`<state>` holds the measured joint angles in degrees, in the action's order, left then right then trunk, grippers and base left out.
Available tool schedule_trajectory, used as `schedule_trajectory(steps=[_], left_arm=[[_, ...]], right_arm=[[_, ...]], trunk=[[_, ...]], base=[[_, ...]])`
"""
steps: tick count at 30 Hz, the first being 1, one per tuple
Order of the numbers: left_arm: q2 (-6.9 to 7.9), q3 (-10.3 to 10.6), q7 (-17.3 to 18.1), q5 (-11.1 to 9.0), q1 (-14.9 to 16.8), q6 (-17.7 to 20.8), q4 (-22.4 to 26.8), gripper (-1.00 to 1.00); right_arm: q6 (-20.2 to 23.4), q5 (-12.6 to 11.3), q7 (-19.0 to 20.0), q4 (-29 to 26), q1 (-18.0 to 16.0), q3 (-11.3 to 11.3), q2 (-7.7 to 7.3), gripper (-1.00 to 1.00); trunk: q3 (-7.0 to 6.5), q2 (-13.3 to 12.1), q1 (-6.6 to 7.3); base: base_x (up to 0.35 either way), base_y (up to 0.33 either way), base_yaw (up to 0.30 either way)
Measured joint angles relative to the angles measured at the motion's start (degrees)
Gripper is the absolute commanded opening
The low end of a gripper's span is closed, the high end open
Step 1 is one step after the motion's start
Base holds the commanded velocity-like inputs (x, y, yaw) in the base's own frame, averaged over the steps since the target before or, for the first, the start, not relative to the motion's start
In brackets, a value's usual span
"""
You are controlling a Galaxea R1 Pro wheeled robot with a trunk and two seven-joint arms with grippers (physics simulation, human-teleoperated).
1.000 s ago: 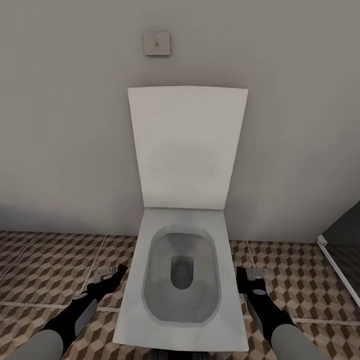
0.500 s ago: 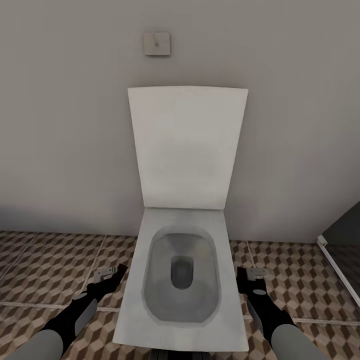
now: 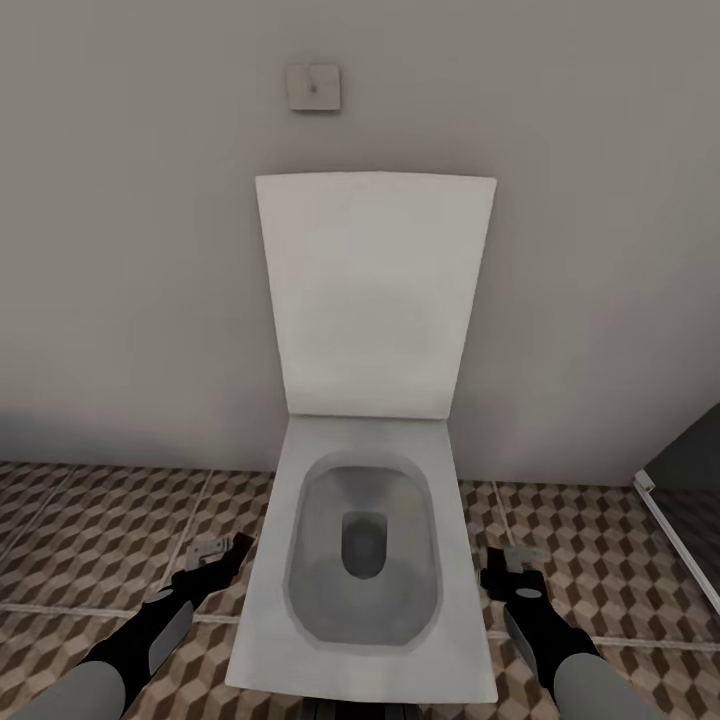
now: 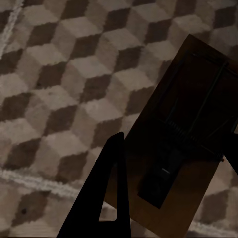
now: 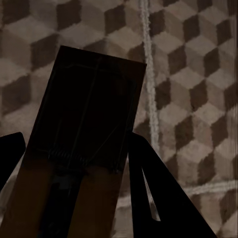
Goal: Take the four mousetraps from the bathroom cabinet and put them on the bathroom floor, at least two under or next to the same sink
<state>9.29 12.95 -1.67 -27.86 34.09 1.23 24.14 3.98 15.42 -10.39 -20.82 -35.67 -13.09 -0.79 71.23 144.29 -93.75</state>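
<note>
above the bathroom floor (image 3: 90, 540) beside a toilet (image 3: 365, 560), left gripper (image 4: 171, 163) and right gripper (image 5: 74, 163) fingers each clamping a mousetrap (image 4: 198, 104), no writing

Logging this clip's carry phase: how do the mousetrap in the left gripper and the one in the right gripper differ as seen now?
In the wrist views, the left gripper's mousetrap sits slanted, between the dark fingers; the right gripper's mousetrap stands nearly upright in the picture. In the head view, the left gripper is left of the toilet, the right gripper right of it. Both are dark brown slabs with wire parts, held above the cube-patterned bathroom floor.
</note>
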Motion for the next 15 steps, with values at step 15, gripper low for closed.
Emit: schedule_trajectory(steps=[15], left_arm=[[0.43, 0.07, 0.00, -0.15, 0.00, -0.05, -1.73, -1.00]], right_arm=[[-0.19, -0.05, 0.17, 2.86, 0.00, 0.00, -1.70, -1.00]], trunk=[[0.00, 0.00, 0.00]], base=[[0.000, 0.000, 0.000]])
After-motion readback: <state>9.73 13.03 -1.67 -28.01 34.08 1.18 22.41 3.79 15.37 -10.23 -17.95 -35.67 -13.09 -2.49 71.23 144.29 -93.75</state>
